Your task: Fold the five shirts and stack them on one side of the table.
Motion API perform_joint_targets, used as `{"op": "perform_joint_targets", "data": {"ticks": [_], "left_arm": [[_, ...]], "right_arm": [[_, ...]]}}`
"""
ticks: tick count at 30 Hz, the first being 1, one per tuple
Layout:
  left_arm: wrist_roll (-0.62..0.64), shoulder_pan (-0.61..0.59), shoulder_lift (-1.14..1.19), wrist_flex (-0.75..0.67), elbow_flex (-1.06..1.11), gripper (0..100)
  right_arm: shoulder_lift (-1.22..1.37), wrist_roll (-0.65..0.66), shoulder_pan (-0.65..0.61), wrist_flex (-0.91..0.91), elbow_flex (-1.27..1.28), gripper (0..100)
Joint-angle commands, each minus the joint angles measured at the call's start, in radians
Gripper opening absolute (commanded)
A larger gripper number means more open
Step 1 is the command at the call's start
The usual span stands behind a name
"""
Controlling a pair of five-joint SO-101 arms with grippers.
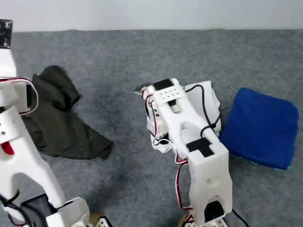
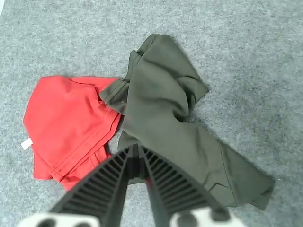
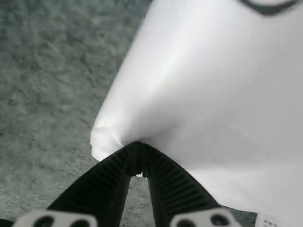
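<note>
- High view: on the left of the grey counter (image 1: 142, 52), an olive shirt (image 1: 57, 123) lies crumpled and unfolded beside the left arm.
- Left wrist view: a red shirt (image 2: 66, 123) lies loosely bunched against the olive shirt, and the two touch along one edge.
- The left gripper (image 2: 137, 150) hangs above the near edge of the olive shirt with its jaws closed together. It appears to hold nothing.
- In the middle of the counter, a white shirt (image 1: 210, 97) lies rumpled, partly under the right arm.
- Right wrist view: the right gripper (image 3: 137, 147) is closed on a corner of the white shirt, and the cloth puckers at the pinch.
- At the right edge of the counter, a blue shirt (image 1: 260, 125) sits folded into a neat block. This looks like the start of the stack.
- All the shirts look light, soft and limp, so they will probably sag and drag rather than hold a shape.
- Hems, shoulders and corners seem the best places to grip. A thin pinch is likely to slip, and a grab mid-panel would probably bunch the cloth.
</note>
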Motion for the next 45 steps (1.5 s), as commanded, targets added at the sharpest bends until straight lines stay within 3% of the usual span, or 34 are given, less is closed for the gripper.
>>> {"op": "perform_joint_targets", "data": {"ticks": [1,10,19,22,29,39,45], "left_arm": [[-0.003,-0.005,-0.040,0.020,0.019,0],[-0.003,-0.005,-0.040,0.020,0.053,0],[-0.003,-0.002,-0.095,0.020,0.054,0],[-0.006,-0.003,-0.114,0.020,0.054,0],[-0.008,-0.003,-0.118,0.020,0.054,0],[-0.005,-0.005,-0.120,0.020,0.054,0],[-0.005,-0.005,-0.120,0.020,0.054,0]], "right_arm": [[0.004,-0.008,-0.024,0.018,-0.020,0.9],[-0.208,-0.005,0.007,0.208,-0.190,0.9],[-0.188,0.021,0.334,0.107,-0.183,0.9],[-0.099,0.046,0.389,0.079,-0.175,0.9],[0.071,0.043,0.403,0.157,-0.181,0.9],[-0.196,0.044,0.404,0.070,-0.183,1.4],[-0.165,-0.020,0.421,-0.038,-0.181,21.9]]}}
